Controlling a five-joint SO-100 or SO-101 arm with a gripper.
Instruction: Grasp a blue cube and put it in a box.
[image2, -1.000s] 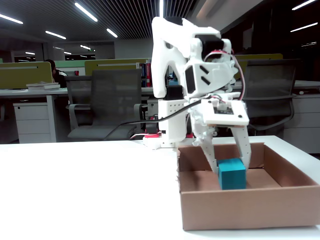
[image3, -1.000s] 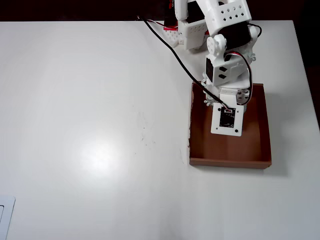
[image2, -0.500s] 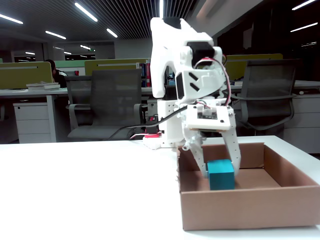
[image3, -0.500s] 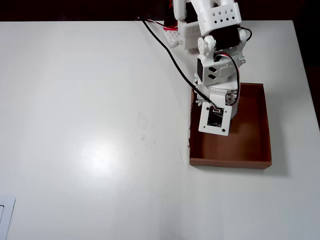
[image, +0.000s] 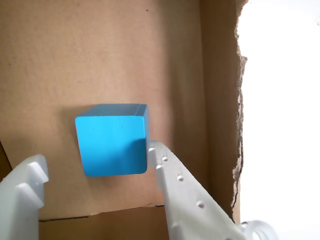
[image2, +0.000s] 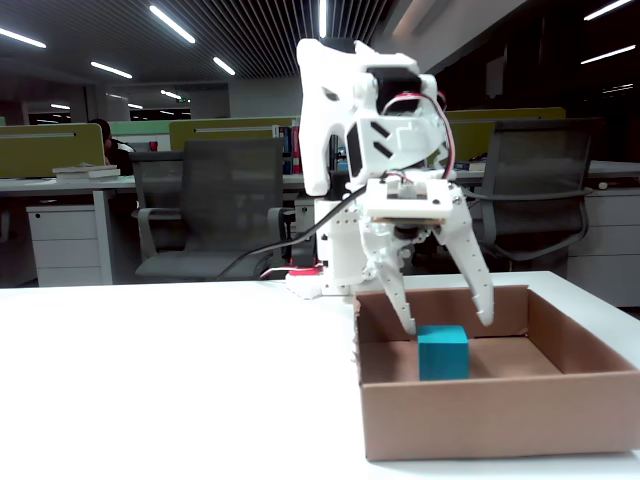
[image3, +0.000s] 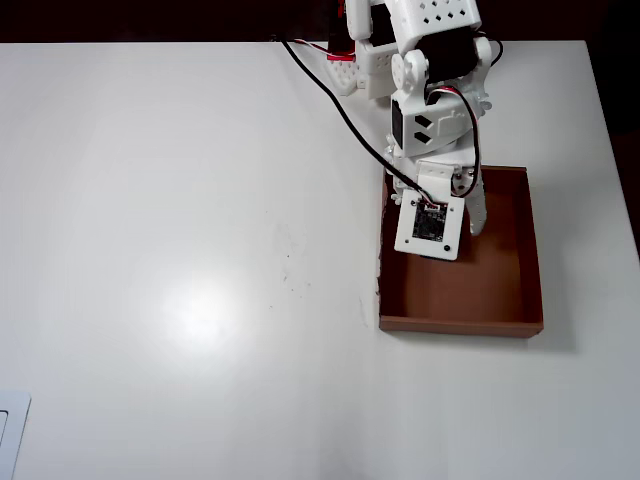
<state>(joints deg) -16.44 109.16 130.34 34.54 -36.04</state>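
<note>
Cube (image2: 443, 352) rests on the floor of the box (image2: 498, 415), just below the gripper (image2: 446, 318), whose fingers are spread wide and hold nothing. In the wrist view one fingertip (image: 156, 150) is at the cube's edge. I judge the release step is done; next the arm should lift straight up and clear the walls.

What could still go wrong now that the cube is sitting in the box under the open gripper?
The gripper hangs open just above the blue cube; in the wrist view one finger looks very close to the cube's edge, so lifting away at an angle might nudge or tip it. The gripper is also near the box wall beside the arm, which a sideways retreat might clip.
</note>
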